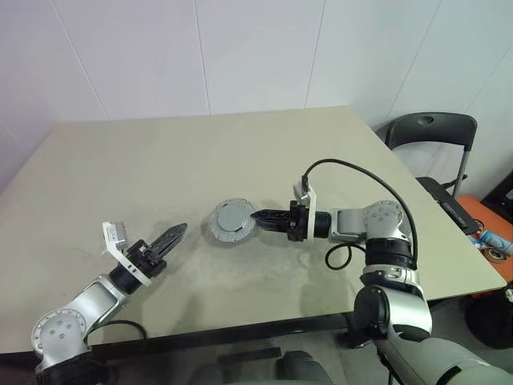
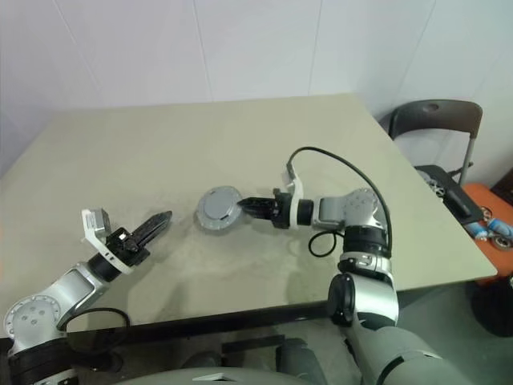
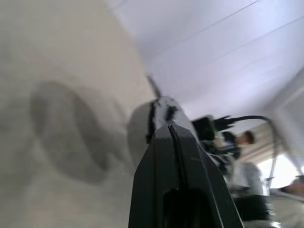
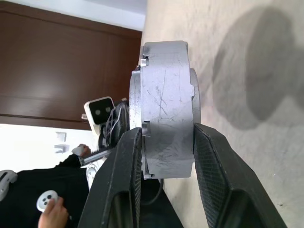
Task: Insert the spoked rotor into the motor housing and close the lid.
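One motor housing (image 1: pixel 231 221), lid on, pinched by right fingers (image 4: pixel 209 161); left fingers (image 1: pixel 172 237) apparently together.

Motor housing (image 4: pixel 164 109), edge-on between the right gripper (image 4: pixel 166 156) jaws: its interior is hidden, so the spoked rotor cannot be told. In the left wrist view the housing is blurred and half covered by the left gripper (image 3: pixel 176 142). A person's hand (image 4: pixel 52 216) is cut by the picture's edge.

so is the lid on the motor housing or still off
On. The grey lid covers the motor housing, no windings showing, and the right gripper clamps the closed stack by its edge.
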